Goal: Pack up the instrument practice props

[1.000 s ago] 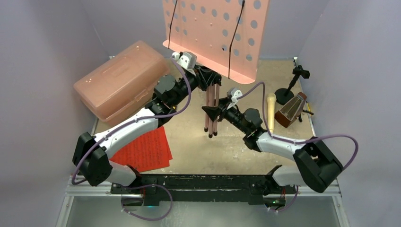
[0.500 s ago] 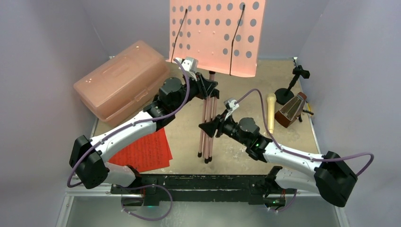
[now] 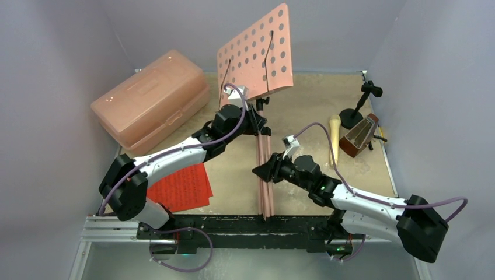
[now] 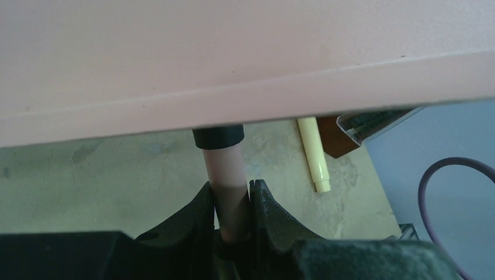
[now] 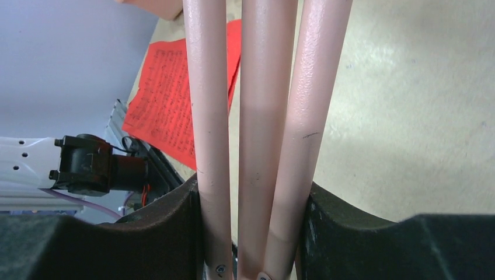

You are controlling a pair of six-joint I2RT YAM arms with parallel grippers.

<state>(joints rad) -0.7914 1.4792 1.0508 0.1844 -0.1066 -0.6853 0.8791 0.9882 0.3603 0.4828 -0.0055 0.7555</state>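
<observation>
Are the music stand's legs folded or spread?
Folded: the music stand's three legs run side by side, bunched inside the right gripper; from above, one narrow bundle.

The top camera looks down from above the near edge and takes in the whole bench (image 3: 233, 175). The left wrist camera, pressed close to the pink music stand (image 4: 226, 175), faces the right edge. The right wrist camera, equally close, faces the near left corner. All three views share the stand, and the red sheet-music pages (image 5: 169, 111) show in the top and right wrist views.
</observation>
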